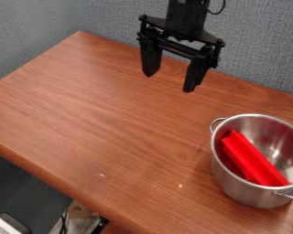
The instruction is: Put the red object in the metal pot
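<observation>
1. Table (pixel 100 110): brown wood surface, filling most of the frame, bare at left and centre.
2. Claw (pixel 170 74): upper centre, pointing down, jaws wide, holding nothing; judged parked clear since delivery looks done.
3. Metal pot (pixel 230 179): lower right, upright on the table.
4. Red object (pixel 252 158): lying slanted inside the pot, well apart from the claw, down and right of it.

Lighting even, moderately bright, diffuse. Soft sheen on the brown wooden table (pixel 100 101). Bright glare inside the shiny round steel pot (pixel 274 151). Shadows faint. Low resolution; slight overall softness.
</observation>
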`<action>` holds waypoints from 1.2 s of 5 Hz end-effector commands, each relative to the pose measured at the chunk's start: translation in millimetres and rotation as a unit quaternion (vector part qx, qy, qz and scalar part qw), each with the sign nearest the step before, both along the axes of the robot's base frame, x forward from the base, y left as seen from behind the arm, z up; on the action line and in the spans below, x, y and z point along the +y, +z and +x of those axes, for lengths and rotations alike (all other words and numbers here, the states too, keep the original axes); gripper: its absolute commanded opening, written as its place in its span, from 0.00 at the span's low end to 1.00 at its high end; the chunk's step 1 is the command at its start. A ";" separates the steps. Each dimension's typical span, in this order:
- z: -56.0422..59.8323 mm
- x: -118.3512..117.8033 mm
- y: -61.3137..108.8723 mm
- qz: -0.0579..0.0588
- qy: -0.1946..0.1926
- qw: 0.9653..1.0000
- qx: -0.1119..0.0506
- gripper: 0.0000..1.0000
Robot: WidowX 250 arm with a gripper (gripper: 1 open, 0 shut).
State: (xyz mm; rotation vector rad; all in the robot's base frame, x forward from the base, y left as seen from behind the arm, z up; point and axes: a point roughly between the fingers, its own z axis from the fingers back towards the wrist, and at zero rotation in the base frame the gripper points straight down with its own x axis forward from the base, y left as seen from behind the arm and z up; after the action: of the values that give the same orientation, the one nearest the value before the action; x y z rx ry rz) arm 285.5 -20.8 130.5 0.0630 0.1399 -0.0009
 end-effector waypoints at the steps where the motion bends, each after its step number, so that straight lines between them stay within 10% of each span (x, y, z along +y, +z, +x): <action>1: 6.6 -0.3 10.5 0.002 -0.003 1.000 -0.021 1.00; 6: 5.4 1.1 9.3 0.002 -0.002 1.000 -0.016 1.00</action>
State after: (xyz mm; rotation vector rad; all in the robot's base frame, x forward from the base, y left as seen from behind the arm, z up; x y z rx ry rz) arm 284.9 -20.1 129.7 0.0651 0.1475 -0.0012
